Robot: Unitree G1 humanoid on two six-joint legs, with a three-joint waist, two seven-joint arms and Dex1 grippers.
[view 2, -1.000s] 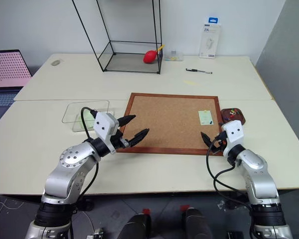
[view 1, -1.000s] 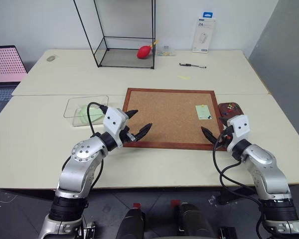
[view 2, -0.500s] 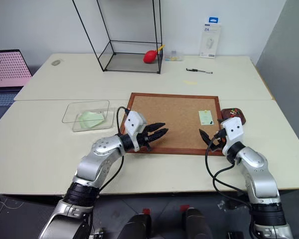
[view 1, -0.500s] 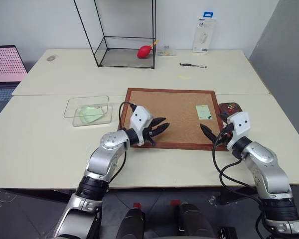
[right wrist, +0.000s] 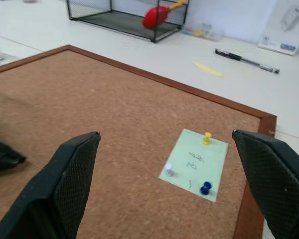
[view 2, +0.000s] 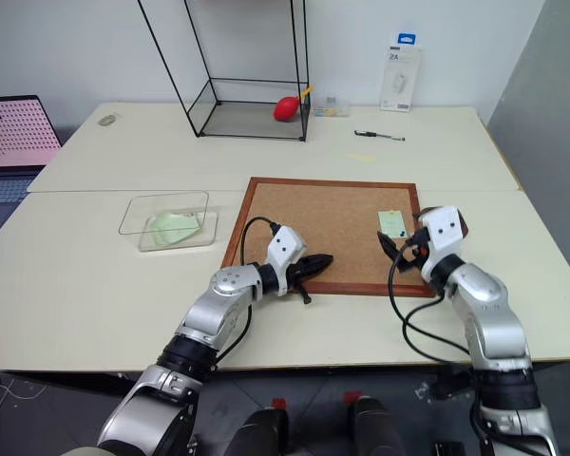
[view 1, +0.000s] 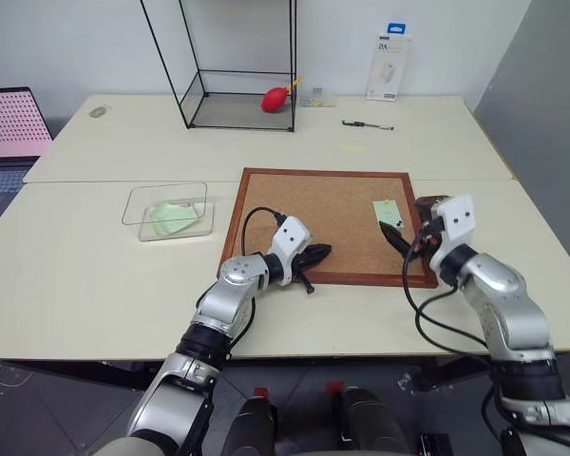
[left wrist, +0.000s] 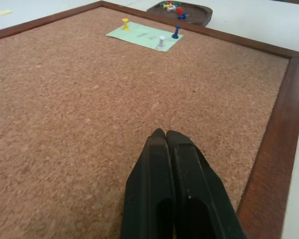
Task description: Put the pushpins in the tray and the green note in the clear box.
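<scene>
The green note (right wrist: pixel 194 163) lies on the right part of the cork board (view 1: pixel 323 204), held down by a yellow pushpin (right wrist: pixel 207 138), a white one (right wrist: pixel 169 169) and a blue one (right wrist: pixel 205 188). Just right of the board sits the dark brown tray (left wrist: pixel 202 11) with several coloured pins in it. The clear box (view 1: pixel 142 201) stands left of the board with a rumpled pale green sheet inside. My left gripper (view 1: pixel 323 251) is shut and empty, low over the board's front part. My right gripper (view 1: pixel 399 237) is open, just before the note.
At the back stands a black wire-framed glass case (view 1: pixel 237 66) with a red bulb (view 1: pixel 274 99) in it. A pen (view 1: pixel 367 124), a yellow slip (view 1: pixel 351 146) and a white package (view 1: pixel 389 66) lie behind the board. A laptop (view 1: pixel 9 133) is at far left.
My left arm swung right from near the clear box to the board's front edge, and its fingers shut. My right gripper edged up toward the note, still open.
</scene>
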